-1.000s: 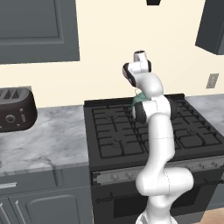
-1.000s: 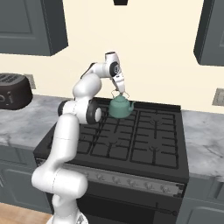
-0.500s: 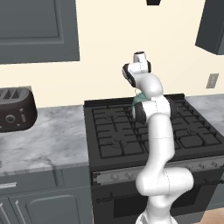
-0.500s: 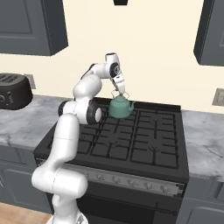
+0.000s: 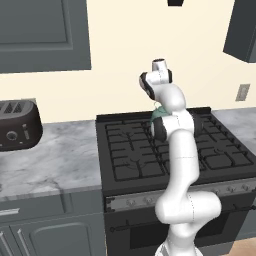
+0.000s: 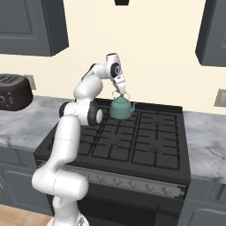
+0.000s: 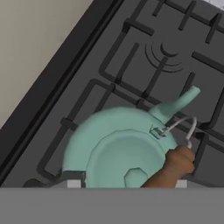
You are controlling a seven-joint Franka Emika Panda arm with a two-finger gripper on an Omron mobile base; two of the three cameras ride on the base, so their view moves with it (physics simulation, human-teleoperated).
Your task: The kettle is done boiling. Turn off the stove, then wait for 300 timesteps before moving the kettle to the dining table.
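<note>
**Gripper hanging over the kettle at the back of the stove**

The teal-green kettle (image 6: pixel 121 108) is sitting on the black grates at the back middle of the stove (image 6: pixel 145 141), close to the raised rear edge of the range and the cream wall behind it. Its curved spout is pointing toward the right side of the stove, over the neighbouring back burner. In the left base view the kettle (image 5: pixel 159 113) is showing as a small green patch behind the arm's upper links.

The white arm is reaching up and over from the front of the stove, and the gripper (image 6: pixel 124 92) is pointing down right above the kettle, at the top of the thin wire handle. In the hand view the kettle (image 7: pixel 116 148) is lying directly below the camera, its brown handle grip (image 7: pixel 175 166) crossing the lid. Whether the fingers are apart or closed on the handle, I cannot tell.

The stove's silver knob strip (image 6: pixel 132 183) is running along its front edge. A dark toaster (image 5: pixel 17 125) is standing on the marble counter (image 5: pixel 50 160) well to the left of the stove.
</note>
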